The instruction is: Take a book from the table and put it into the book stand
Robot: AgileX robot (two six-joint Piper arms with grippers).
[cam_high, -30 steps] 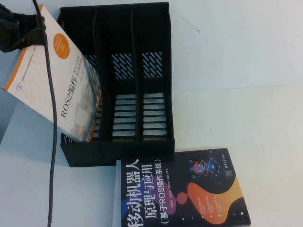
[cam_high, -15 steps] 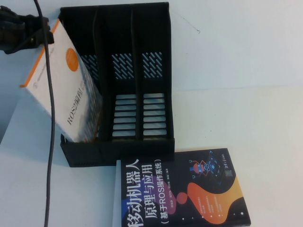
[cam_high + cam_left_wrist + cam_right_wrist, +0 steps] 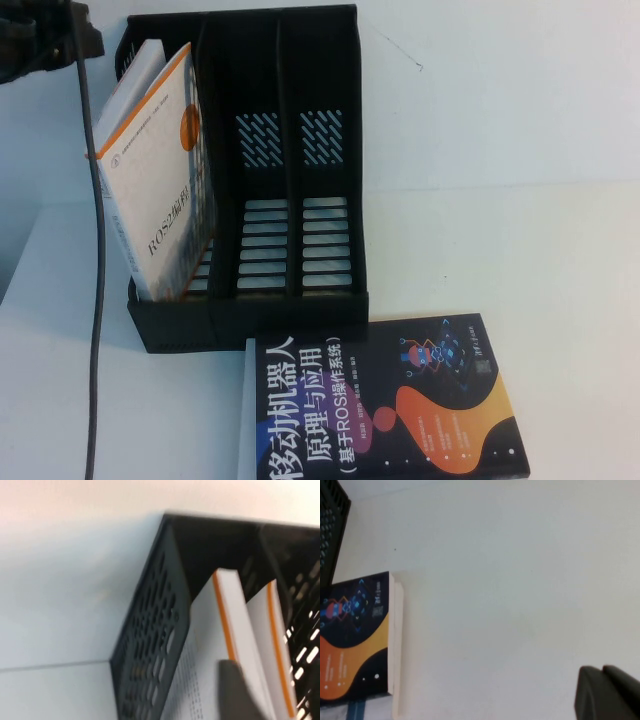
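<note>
The white-grey ROS2 book (image 3: 160, 190) with orange stripes stands in the leftmost slot of the black book stand (image 3: 300, 170), leaning against the left divider. In the left wrist view the book (image 3: 220, 630) sits inside the stand (image 3: 150, 630). My left gripper (image 3: 50, 35) is at the far left, above and left of the stand, open and apart from the book. One of its fingers (image 3: 237, 690) shows over the book's cover. My right gripper (image 3: 602, 672) is shut and empty over bare table (image 3: 520, 580); it is out of the high view.
A black book with orange-blue artwork (image 3: 385, 400) lies flat on the white table (image 3: 520, 200) in front of the stand, and shows in the right wrist view (image 3: 355, 640). A black cable (image 3: 97, 300) hangs down the left side. The stand's middle and right slots hold nothing.
The ROS2 book has swung from a steep tilt out over the stand's left side to nearly upright inside the left slot. My left gripper has let go of it and drawn back up-left.
</note>
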